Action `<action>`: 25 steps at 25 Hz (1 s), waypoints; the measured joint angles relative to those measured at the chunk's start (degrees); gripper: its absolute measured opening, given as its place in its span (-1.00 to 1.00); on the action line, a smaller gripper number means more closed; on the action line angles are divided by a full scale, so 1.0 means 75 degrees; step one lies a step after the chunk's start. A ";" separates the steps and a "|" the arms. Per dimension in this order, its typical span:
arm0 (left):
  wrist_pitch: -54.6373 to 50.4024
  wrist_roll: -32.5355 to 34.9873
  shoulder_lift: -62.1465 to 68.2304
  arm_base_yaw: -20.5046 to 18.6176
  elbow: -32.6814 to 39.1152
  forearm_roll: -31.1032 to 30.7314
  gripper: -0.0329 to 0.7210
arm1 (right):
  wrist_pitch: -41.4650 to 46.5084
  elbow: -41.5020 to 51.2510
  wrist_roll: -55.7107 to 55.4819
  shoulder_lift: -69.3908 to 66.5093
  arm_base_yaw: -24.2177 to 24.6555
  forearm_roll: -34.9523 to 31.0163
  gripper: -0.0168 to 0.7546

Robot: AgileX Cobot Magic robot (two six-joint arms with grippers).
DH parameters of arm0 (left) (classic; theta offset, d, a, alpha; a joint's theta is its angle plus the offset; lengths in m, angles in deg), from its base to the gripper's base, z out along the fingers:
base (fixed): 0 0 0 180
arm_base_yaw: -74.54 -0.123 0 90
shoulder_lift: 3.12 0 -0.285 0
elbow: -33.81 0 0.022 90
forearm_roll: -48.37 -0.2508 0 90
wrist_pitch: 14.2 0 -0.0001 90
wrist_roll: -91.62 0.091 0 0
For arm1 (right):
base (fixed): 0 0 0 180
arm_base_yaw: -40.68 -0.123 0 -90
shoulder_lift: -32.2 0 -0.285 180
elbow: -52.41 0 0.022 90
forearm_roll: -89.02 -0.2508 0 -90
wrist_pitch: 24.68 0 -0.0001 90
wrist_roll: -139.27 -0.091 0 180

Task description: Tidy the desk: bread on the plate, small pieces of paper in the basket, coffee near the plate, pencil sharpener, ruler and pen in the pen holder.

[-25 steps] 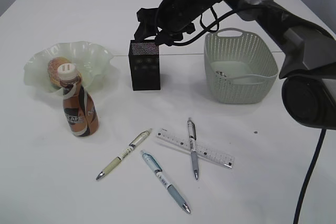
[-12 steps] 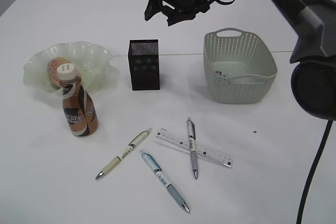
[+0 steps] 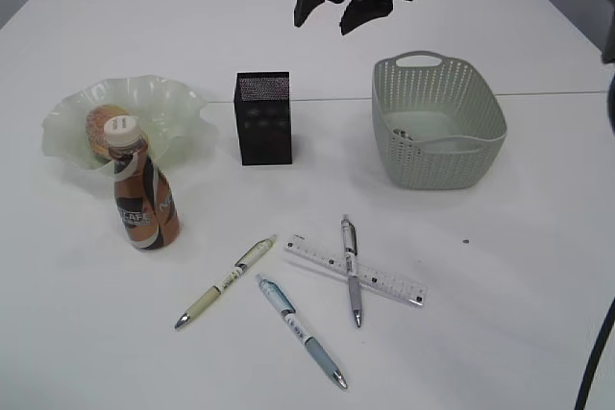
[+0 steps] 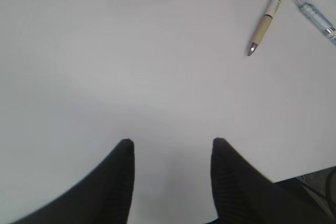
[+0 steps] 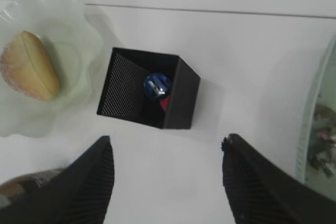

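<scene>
Mostly done: bread (image 5: 27, 65) sits on the plate (image 3: 178, 103), the coffee bottle (image 3: 142, 189) stands just in front of the plate, crumpled paper (image 5: 323, 145) lies in the basket (image 3: 452, 165), and the pen holder (image 5: 181, 95) has a blue-and-red item inside, likely the pencil sharpener (image 5: 157, 86). Left on the table: ruler (image 3: 384, 283) with a grey pen (image 3: 352, 271) across it, a blue pen (image 3: 298, 329) and a cream pen (image 3: 227, 281) beside them. Right gripper (image 5: 168, 179) hangs high over the holder, jaws apart and empty; left gripper (image 4: 173, 145) hovers over bare table, jaws parted, holding nothing.
</scene>
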 joint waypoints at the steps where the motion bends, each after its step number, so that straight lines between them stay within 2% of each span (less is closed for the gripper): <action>1: 0.0000 0.0000 0.0000 0.0000 0.0000 0.0000 0.02 | 0.0000 0.0387 -0.0011 0.0269 -0.0047 0.0123 0.28; 8: 0.0000 0.0000 0.0000 0.0000 0.0016 0.0000 0.02 | 0.0000 0.3186 0.0038 0.1930 -0.0154 0.0402 0.28; 12: 0.0000 0.0000 0.0000 0.0000 0.0016 0.0000 0.01 | -0.0030 0.4963 0.0197 0.3023 -0.0379 0.0860 0.28; 16: 0.0000 0.0000 0.0000 0.0000 0.0016 0.0000 0.01 | -0.0049 0.6484 0.0386 0.3800 -0.0566 0.0947 0.28; 25: 0.0000 0.0034 0.0000 0.0000 0.0016 -0.0237 0.01 | -0.0123 0.8193 0.2000 0.4220 -0.1450 0.0981 0.28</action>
